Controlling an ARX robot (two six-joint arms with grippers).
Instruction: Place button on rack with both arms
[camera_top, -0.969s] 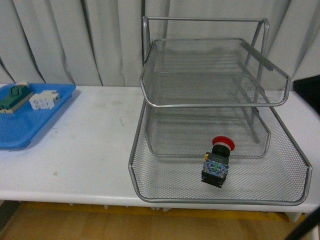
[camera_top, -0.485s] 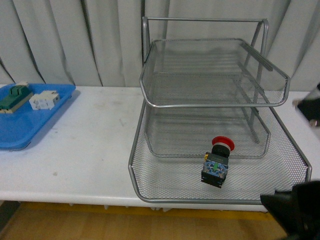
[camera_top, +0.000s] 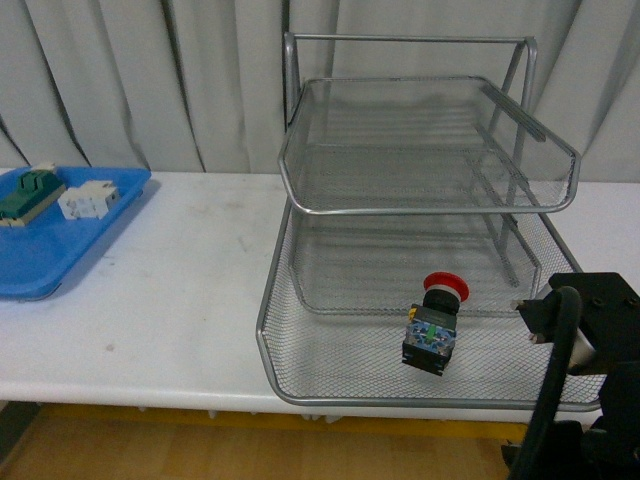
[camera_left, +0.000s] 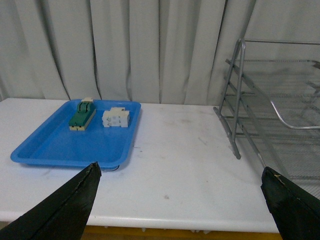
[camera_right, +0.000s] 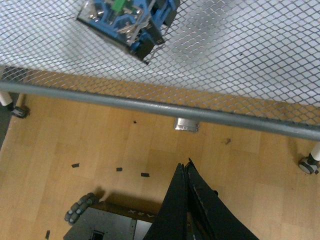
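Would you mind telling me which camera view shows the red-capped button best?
The front view: the whole button shows, red cap and black body, lying in the rack's bottom tier. The right wrist view catches only its blue-green underside on the mesh at the frame's edge. The left wrist view does not show it.

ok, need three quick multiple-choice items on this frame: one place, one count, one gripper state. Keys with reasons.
1. Where is the button?
A. blue tray
B. rack's bottom tier
C. rack's top tier

2. How many parts lie on the blue tray?
A. one
B. two
C. four

3. The right gripper is:
A. shut, holding nothing
B. shut on the button
C. wide open

Answers:
1 B: the button lies on the mesh of the lowest tier of the rack.
2 B: a green block and a white block sit on the blue tray.
3 A: the right gripper has its fingers together, below the rack rim.
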